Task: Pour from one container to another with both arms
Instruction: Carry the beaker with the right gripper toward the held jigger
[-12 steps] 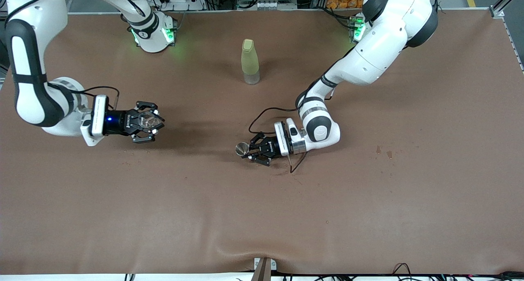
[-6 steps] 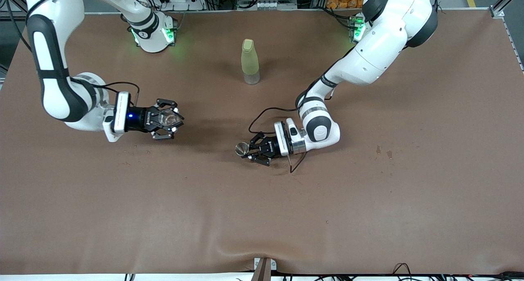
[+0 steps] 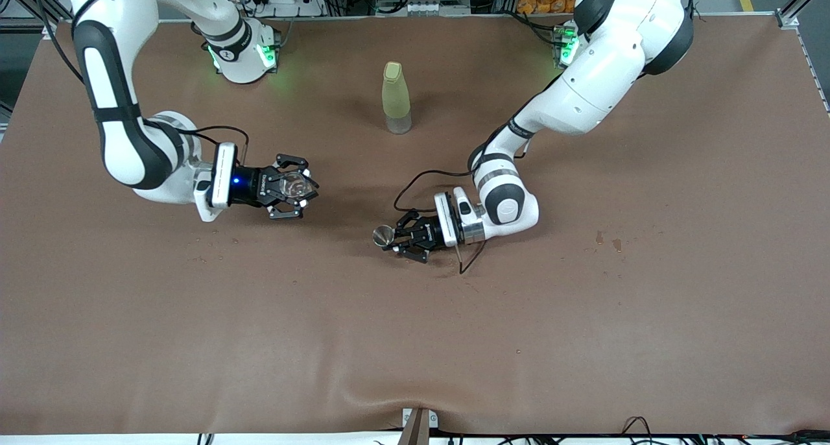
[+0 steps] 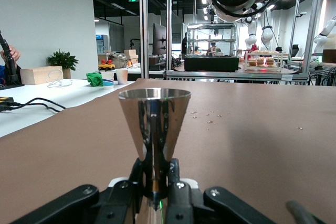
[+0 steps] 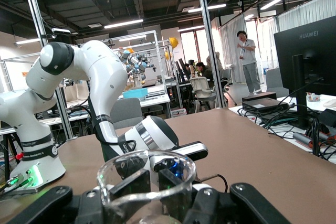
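Looking down from the front view, the left gripper (image 3: 397, 239) sits low at the middle of the brown table (image 3: 415, 341), its fingers clamped on the waist of the metal cup (image 3: 382, 236), which stands upright with its round rim up. The left wrist view adds what the high camera cannot: the metal cup's (image 4: 154, 124) hourglass flare rising straight from between the closed black fingers (image 4: 137, 176), with small droplets (image 4: 207, 118) on the table near it.

Toward the right arm's end of the table, the right gripper (image 3: 292, 187) is in the air over the table, closed around the clear cup (image 3: 296, 185). From the front the cup is only a glassy glint among the fingers; the right wrist view shows the clear cup's (image 5: 146, 182) round rim, and, farther off, the left arm (image 5: 94, 93).

Farthest from the front camera, between the two bases, stands the yellow-green bottle (image 3: 395, 98), upright and well apart from both grippers.
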Motion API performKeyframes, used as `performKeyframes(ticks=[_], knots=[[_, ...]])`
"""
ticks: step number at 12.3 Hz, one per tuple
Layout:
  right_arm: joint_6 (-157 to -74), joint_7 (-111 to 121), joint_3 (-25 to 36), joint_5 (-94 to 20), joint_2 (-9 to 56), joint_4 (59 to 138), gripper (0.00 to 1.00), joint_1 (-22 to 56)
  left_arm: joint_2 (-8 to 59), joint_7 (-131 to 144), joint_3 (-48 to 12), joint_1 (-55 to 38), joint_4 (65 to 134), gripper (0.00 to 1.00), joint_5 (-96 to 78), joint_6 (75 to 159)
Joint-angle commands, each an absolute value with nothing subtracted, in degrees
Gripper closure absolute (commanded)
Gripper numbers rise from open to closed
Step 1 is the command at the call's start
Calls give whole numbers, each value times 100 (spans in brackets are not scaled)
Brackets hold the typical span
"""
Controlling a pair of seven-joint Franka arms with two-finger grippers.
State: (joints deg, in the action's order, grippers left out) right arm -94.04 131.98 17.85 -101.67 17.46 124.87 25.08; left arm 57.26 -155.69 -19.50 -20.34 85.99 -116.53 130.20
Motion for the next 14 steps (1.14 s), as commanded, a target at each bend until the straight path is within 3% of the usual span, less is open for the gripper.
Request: performKeyframes(ticks=[1, 8, 14], knots=[[-9501, 13131, 1837, -10354, 1556, 12656, 100, 2637, 5730, -15935, -1942, -2144, 8604, 100, -11821, 13017], [-9641, 13157, 1688, -10547, 1564, 12665, 100, 2873, 5783, -15943, -1934, -2522, 8569, 100, -12147, 13017], [-10344, 13184, 977, -11248, 1565, 12647, 100, 2892, 5783, -15935, -1934, -2566, 8569, 100, -12164, 13017]])
